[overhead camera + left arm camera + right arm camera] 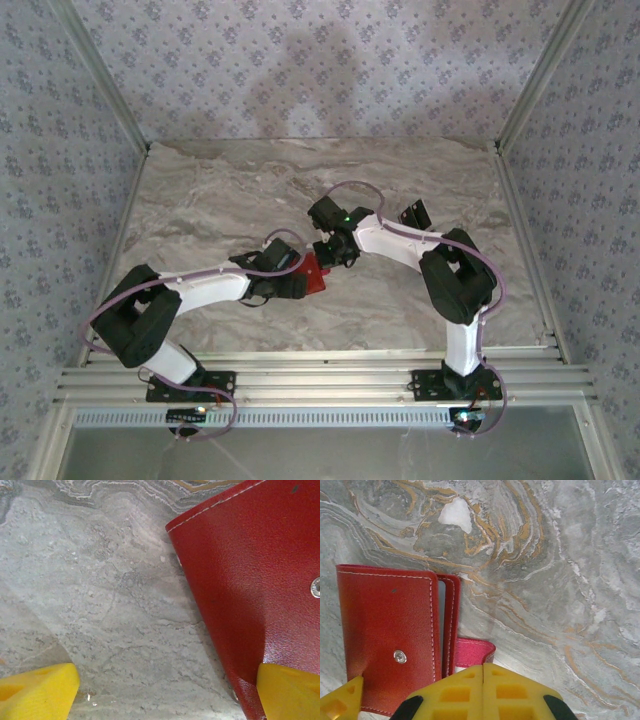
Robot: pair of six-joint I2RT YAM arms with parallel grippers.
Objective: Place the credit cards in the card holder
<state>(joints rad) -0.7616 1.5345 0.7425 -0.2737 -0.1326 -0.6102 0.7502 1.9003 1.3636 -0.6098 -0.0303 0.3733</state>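
The red card holder (pixel 317 273) lies folded on the marble table, snap stud up, between my two grippers. In the left wrist view my left gripper (pixel 165 692) stands open wide, with its right fingertip (pixel 290 690) resting on the card holder (pixel 250 580) near a corner and its other fingertip over bare table. My right gripper (pixel 483 669) is shut, its fingers flush together, with the tips over the holder's small pink tab (pixel 472 652). A thin grey-silver strip (pixel 441 625) shows between the holder's flaps. The credit cards lie on the table behind my right arm.
The marble table top (pixel 220 200) is walled in by patterned panels on three sides. An aluminium rail (pixel 320 375) with both arm bases runs along the near edge. The left gripper's yellow fingertip (pixel 340 705) sits on the holder in the right wrist view.
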